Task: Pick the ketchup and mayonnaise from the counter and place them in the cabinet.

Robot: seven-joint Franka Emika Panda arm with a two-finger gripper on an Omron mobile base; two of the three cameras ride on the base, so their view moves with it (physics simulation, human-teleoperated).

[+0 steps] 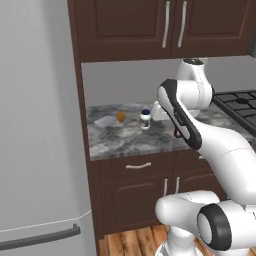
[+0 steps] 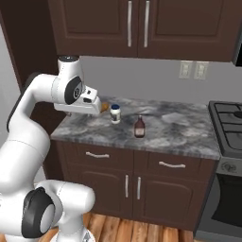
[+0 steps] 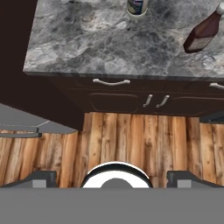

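Observation:
The mayonnaise point(image 2: 115, 113) is a short white jar with a dark label band, standing on the grey speckled counter point(image 2: 165, 137). The ketchup point(image 2: 139, 126), a small dark red-brown bottle, stands upright a little to the jar's right and nearer the front edge. In the left base view the jar point(image 1: 145, 119) shows and my arm covers most of the bottle. My gripper point(image 3: 113, 177) hangs above the floor in front of the counter, left of the jar and touching nothing. It is open with nothing between its fingertips point(image 3: 43, 177). The cabinet is in view.
A small orange thing point(image 1: 121, 116) sits at the back of the counter, left of the jar. Paired-door wall cupboards point(image 2: 137, 28) hang above. A stove point(image 2: 229, 123) borders the counter on the right, and a grey fridge point(image 1: 35, 150) stands to the left. Drawers point(image 3: 111, 82) and wood floor point(image 3: 131, 140) lie below.

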